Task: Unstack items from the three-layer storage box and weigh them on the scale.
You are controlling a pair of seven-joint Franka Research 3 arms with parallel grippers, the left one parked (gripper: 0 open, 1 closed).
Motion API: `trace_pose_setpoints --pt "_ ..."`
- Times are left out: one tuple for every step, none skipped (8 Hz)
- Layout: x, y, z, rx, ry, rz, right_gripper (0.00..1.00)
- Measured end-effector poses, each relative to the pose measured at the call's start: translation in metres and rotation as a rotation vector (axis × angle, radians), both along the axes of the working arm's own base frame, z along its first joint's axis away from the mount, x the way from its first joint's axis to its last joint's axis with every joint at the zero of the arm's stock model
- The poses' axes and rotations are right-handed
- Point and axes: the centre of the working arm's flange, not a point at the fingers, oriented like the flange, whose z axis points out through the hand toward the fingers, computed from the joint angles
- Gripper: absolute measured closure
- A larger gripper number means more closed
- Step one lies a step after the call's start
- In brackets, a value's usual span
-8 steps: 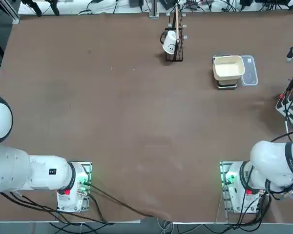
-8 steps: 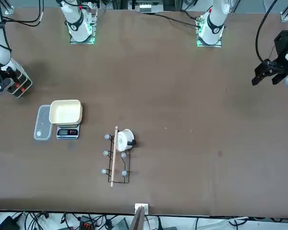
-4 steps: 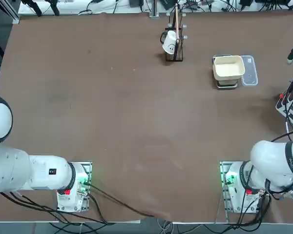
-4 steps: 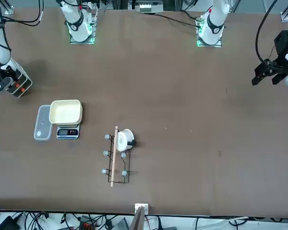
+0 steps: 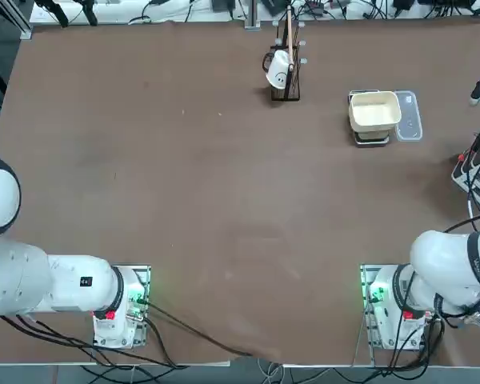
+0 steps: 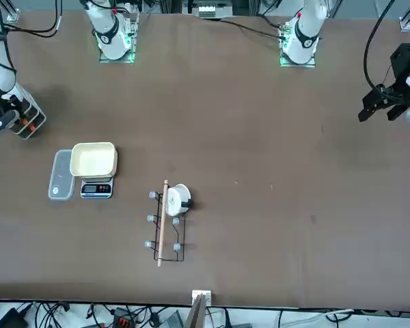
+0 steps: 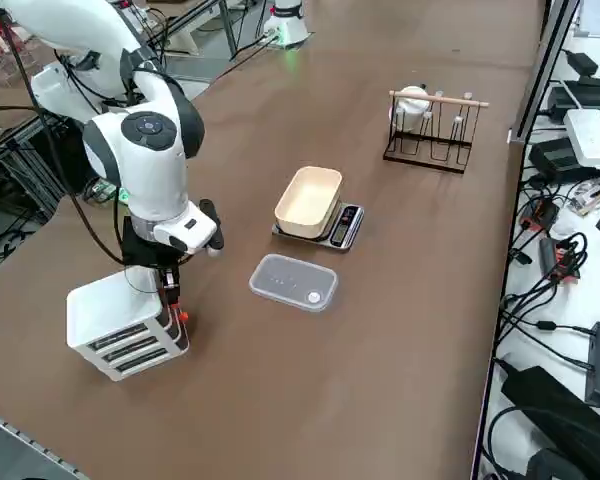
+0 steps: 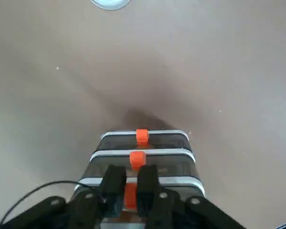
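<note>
Catalogue of the table, clock-face directions taken from the middle of the top view, twelve at the far edge:

Item, one three-drawer storage box (image 7: 114, 319), white, smoky drawer fronts, orange-red pulls; at three o'clock, upright. Its contents cannot be made out.

Item, right gripper (image 8: 131, 173), at the box's front, its fingers pinching the nearest orange pull (image 8: 130, 196), by my reading the top drawer's.

Item, digital kitchen scale (image 7: 346, 229), two o'clock, bearing a cream tub (image 7: 309, 201); translucent lid (image 7: 294, 282) beside it, on its three o'clock side.

Item, black wire rack (image 7: 430, 148) with white mug (image 7: 411, 106), between twelve and one.

Hazards, in my judgement: the pull is small, so a shallow pinch could slip off once tugged. A sticking drawer might drag the light box across the table or tip it forward. Drawn too far, the drawer could drop out and scatter whatever it carries. Later, an off-centre release might miss the tub or knock it askew on the scale.

Markings: a small printed face on the mug; scale's readout too small to read; no brand or label legible on the box.
</note>
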Motion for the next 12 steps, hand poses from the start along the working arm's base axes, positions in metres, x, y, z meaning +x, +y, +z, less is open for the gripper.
trace_pose_setpoints --pt "0.001 0.0 0.001 -0.001 -0.002 0.001 0.88" --pt "0.001 0.0 0.002 -0.002 -0.003 0.001 0.89" --pt "0.001 0.0 0.002 -0.002 -0.003 0.001 0.89" --pt "0.001 0.0 0.002 -0.002 -0.002 0.001 0.89" --pt "0.001 0.0 0.002 -0.001 -0.002 0.001 0.89" --pt "0.001 0.001 0.002 -0.001 -0.001 0.001 0.89" --pt "0.001 0.001 0.002 -0.001 -0.001 0.003 0.89" --pt "0.002 0.003 0.002 0.0 0.002 0.007 0.89" --pt "0.004 0.007 0.001 0.0 0.004 0.016 0.89" --pt "0.011 0.016 0.002 -0.001 0.002 0.027 0.93" --pt "0.021 0.029 0.003 -0.006 -0.004 0.039 0.93" --pt "0.031 0.045 0.003 -0.011 -0.009 0.05 0.93"
